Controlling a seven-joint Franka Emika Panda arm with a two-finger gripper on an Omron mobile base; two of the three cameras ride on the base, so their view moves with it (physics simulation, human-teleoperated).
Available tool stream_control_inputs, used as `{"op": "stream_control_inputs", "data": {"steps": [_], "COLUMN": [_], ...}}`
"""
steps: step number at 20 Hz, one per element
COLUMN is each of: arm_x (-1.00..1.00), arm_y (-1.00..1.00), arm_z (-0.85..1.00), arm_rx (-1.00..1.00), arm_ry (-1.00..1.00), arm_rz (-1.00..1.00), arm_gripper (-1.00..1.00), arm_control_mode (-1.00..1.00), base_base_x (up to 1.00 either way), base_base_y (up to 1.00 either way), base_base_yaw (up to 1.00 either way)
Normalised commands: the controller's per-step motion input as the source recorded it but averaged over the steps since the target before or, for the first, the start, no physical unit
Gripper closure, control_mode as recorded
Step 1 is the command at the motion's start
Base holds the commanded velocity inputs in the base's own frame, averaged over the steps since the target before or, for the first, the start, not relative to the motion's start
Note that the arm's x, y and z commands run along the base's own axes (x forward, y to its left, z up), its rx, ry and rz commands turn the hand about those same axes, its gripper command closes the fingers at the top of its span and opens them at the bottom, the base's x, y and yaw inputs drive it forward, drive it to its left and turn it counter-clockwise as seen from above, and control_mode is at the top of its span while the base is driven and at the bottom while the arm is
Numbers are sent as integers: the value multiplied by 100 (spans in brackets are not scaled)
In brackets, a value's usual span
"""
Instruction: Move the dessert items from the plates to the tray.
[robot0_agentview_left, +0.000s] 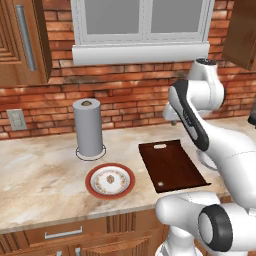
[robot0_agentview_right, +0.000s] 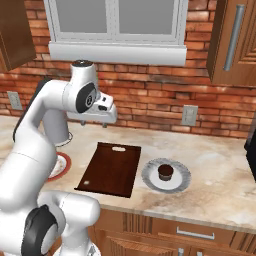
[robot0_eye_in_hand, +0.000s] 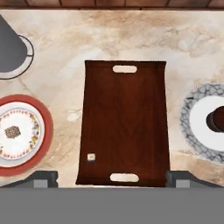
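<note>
A home kitchen: a marble-patterned tabletop (robot0_agentview_left: 40, 180) runs below a red brick wall (robot0_agentview_left: 125, 95) with a white-framed window (robot0_agentview_left: 142, 22) at the frame's top, wooden cabinets (robot0_agentview_right: 235, 42) (metal bar handles), drawers (robot0_agentview_left: 60, 232) and a wall outlet (robot0_agentview_right: 189, 115).

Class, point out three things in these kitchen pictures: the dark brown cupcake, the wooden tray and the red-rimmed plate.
dark brown cupcake (robot0_agentview_right: 165, 172), right base view, its top.
wooden tray (robot0_eye_in_hand: 124, 122), hand view, bare middle of the board.
red-rimmed plate (robot0_agentview_left: 92, 185), left base view, its red rim.
</note>
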Motion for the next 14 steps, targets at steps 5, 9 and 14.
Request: {"op": "stream_control_inputs", "data": {"steps": [5, 9, 14], "arm_x": [0, 3, 10], "arm_y": [-88, -83, -81], "arm_z": [-11, -4, -1], "arm_rx": [-4, -5, -6], "arm_ry": [1, 4, 6], "arm_rz": [-2, -2, -4], "arm_gripper": [-100, -100, -100], "arm_control_mode": [-100, -100, -100], "base_base_x": [0, 0, 0], "base_base_y": [0, 0, 0], "base_base_yaw": [0, 0, 0]}}
